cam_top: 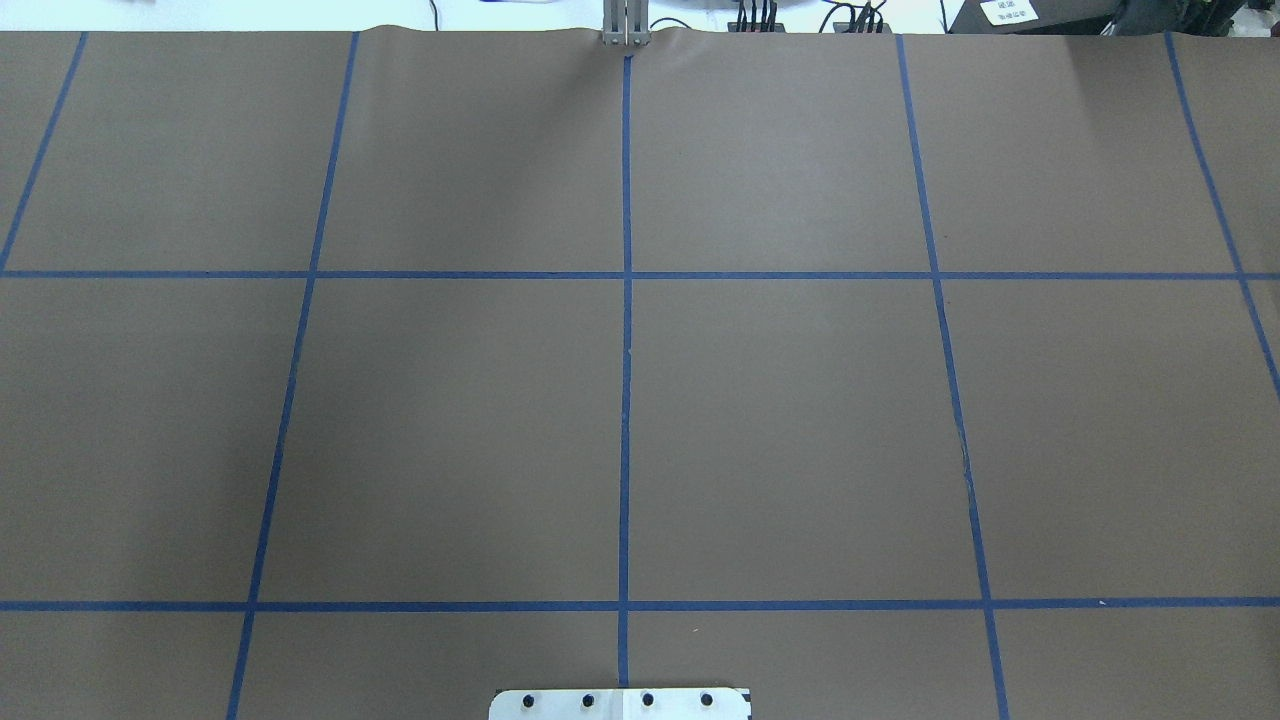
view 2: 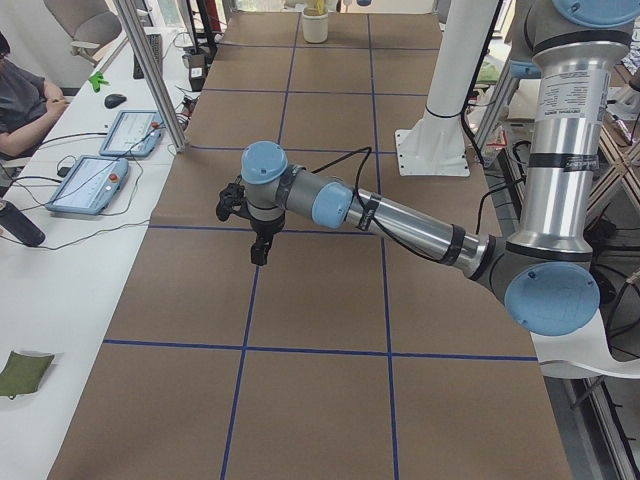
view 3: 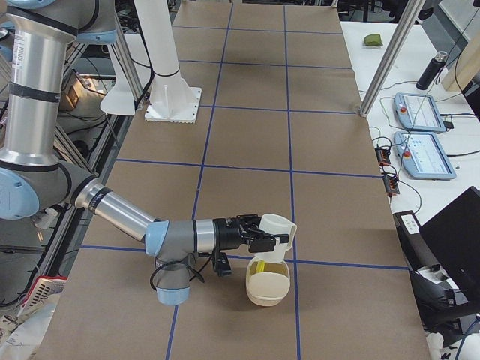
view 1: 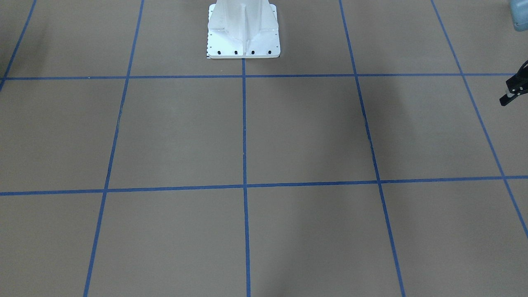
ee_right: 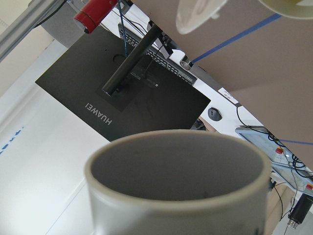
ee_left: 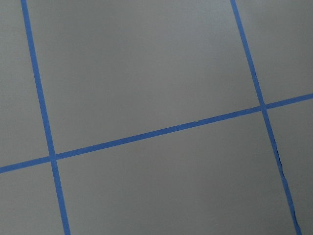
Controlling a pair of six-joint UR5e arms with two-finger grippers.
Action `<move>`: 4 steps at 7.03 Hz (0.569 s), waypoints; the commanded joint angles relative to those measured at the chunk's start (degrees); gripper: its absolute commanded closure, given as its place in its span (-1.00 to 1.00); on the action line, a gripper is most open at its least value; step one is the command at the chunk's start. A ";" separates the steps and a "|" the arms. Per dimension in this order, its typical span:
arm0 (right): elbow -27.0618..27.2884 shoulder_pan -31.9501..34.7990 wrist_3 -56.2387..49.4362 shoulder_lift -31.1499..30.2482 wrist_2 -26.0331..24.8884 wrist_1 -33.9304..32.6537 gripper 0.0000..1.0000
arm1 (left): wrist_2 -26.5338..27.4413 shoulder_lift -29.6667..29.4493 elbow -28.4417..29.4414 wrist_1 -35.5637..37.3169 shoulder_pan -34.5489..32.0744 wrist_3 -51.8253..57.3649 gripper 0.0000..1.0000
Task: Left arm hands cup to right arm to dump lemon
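Observation:
The cup (view 3: 279, 227) is a white mug tipped nearly upside down in my right gripper (view 3: 262, 238), just above a cream bowl (view 3: 268, 289). The lemon (view 3: 265, 268) shows yellow inside that bowl. The right wrist view shows the cup's mouth (ee_right: 178, 166); its grey inside is empty, and the bowl's rim (ee_right: 288, 5) shows beyond it. My left gripper (view 2: 260, 250) points down over the table, away from the cup. Only a part of it shows at the front view's right edge (view 1: 513, 88), so I cannot tell whether it is open or shut.
The white robot pedestal (view 1: 243, 29) stands at the table's middle edge. Off the table's operator side lie teach pendants (view 3: 424, 142), a black monitor (view 3: 450, 240) and a dark bottle (view 3: 433, 71). An operator (view 2: 20, 100) sits there.

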 commanded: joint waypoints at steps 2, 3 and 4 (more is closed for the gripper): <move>-0.09 0.02 1.80 0.18 -1.07 0.56 0.83 | -0.03 0.12 0.11 0.00 0.04 -0.02 -1.00; -0.09 0.02 1.45 0.35 -1.07 0.48 0.83 | -0.03 0.12 0.11 0.00 0.04 -0.02 -1.00; 0.08 0.02 -0.64 0.44 -1.07 0.48 0.82 | -0.03 0.12 0.20 0.00 0.04 -0.02 -1.00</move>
